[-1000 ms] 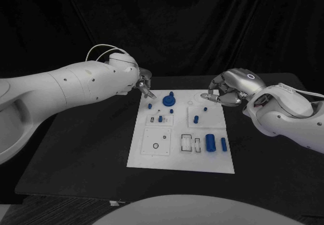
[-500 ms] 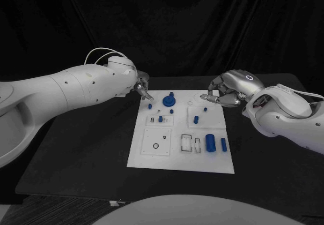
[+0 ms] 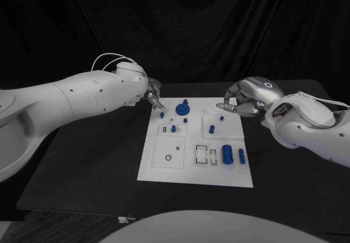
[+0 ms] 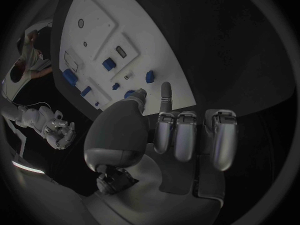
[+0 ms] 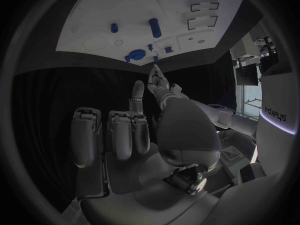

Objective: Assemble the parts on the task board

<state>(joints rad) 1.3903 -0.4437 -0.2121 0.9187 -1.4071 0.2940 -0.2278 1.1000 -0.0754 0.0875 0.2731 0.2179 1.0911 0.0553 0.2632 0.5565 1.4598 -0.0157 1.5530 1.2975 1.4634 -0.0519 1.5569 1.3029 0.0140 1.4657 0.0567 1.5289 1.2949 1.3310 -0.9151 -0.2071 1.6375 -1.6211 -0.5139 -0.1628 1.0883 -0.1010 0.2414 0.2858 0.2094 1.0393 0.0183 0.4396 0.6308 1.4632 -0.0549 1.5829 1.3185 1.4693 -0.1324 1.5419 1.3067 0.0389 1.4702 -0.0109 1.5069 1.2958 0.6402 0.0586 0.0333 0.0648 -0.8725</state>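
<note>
The white task board lies mid-table. On it stand a round blue part, small blue pegs and, lower right, two blue cylinders. My left hand hovers at the board's far left corner, its fingertips just above a small blue part. In the left wrist view most fingers are curled, with one finger and the thumb stretched toward the board. My right hand hangs over the far right edge, fingers curled on nothing. The right wrist view shows the round part beyond that hand.
Recessed slots and outlines mark the board's near half. Black table surrounds the board on all sides. My left forearm reaches over the table's far left, and my right forearm over the right side.
My left hand has edged slightly down toward the board's far left corner. The right hand has hardly moved.
</note>
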